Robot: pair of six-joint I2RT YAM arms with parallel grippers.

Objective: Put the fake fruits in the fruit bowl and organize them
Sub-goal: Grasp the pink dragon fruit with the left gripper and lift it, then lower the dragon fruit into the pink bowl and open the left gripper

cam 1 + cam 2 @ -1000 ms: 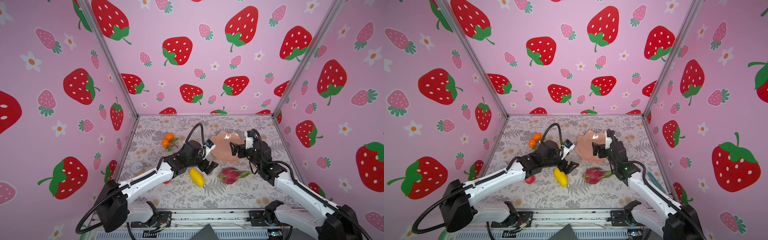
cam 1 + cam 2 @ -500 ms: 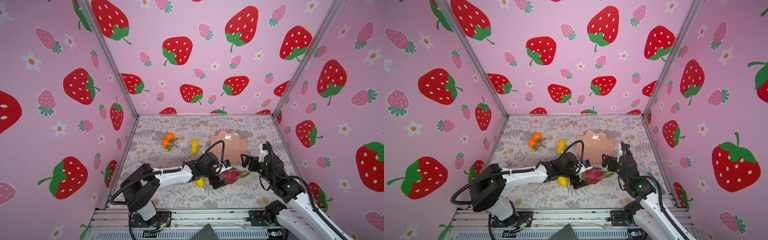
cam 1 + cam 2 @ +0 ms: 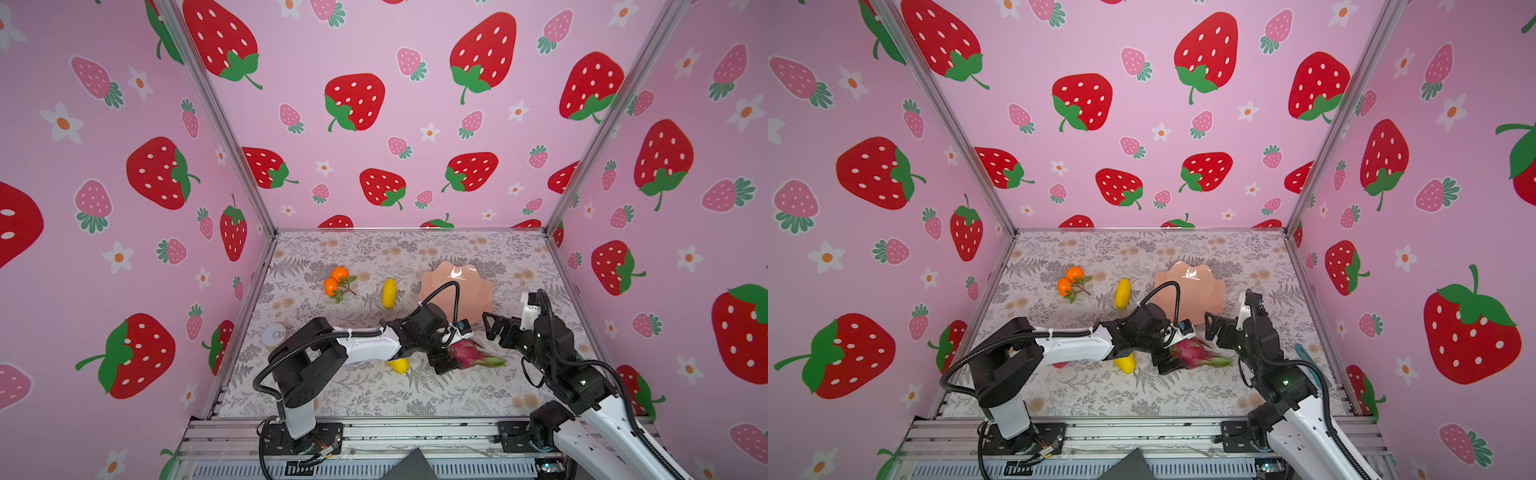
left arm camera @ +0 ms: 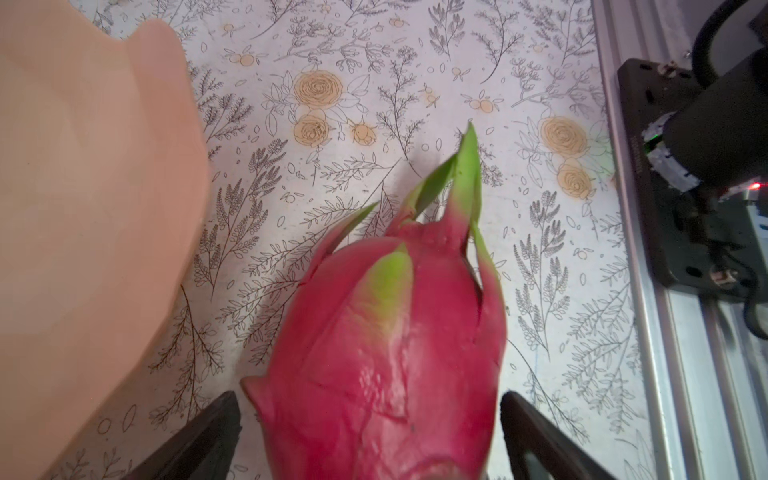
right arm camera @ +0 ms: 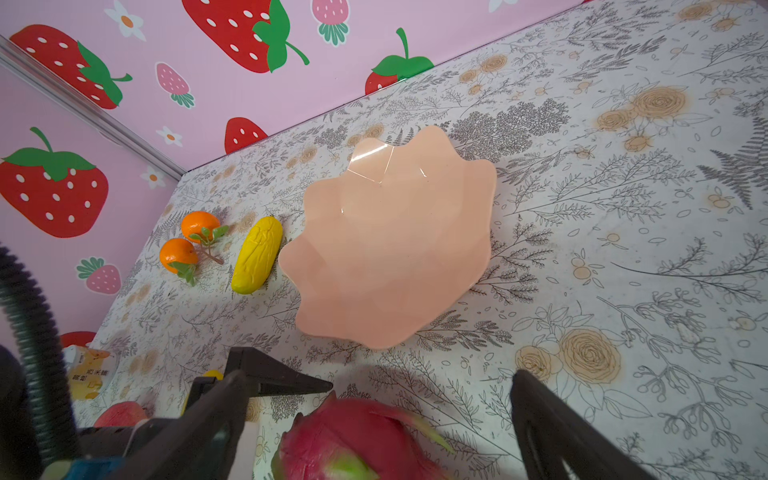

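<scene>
The left claw stands wide astride the magenta dragon fruit, a finger close on each side. The fruit lies on the worktop, just near of the peach-pink fruit bowl. The right claw, also wide and holding nothing, hangs just right of the dragon fruit. The twin oranges and one yellow fruit lie left of the bowl, and the other yellow fruit peeks from under the left arm.

Stretched low across the middle with black left gripper, jaws spread wide (black right gripper likewise, just beside).
</scene>
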